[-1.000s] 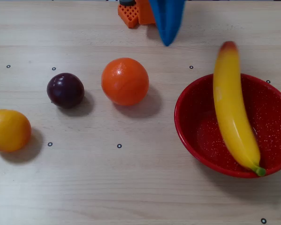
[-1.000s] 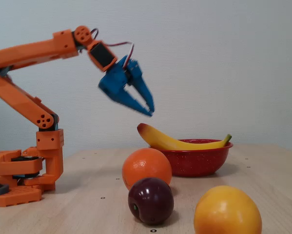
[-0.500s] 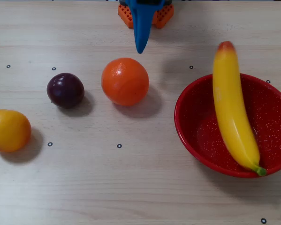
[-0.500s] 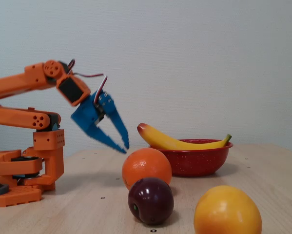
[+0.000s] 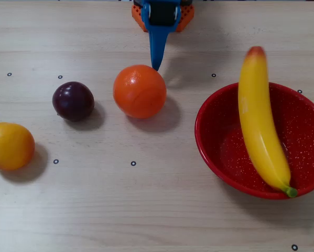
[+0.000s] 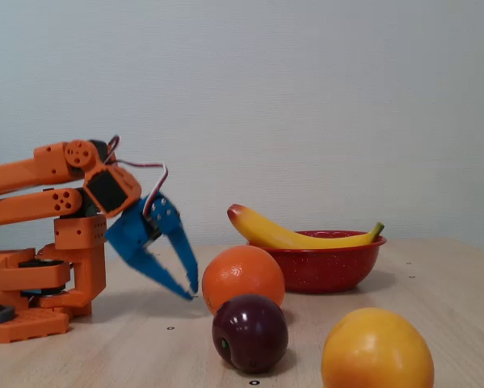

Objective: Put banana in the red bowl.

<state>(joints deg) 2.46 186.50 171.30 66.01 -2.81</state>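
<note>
The banana (image 5: 260, 123) was found lying across the red bowl (image 5: 219, 152), its orange-red tip jutting over the far rim. The blue gripper (image 6: 187, 289) was seen closed and empty, just beside the orange ball (image 5: 140, 91).

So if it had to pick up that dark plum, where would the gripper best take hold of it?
Probably from straight above, fingers closing across the widest part of the plum. It is round and smooth, so a grip off its middle would likely slip. It sits apart from the orange ball and the yellow fruit, so both sides look free for the gripper.
</note>
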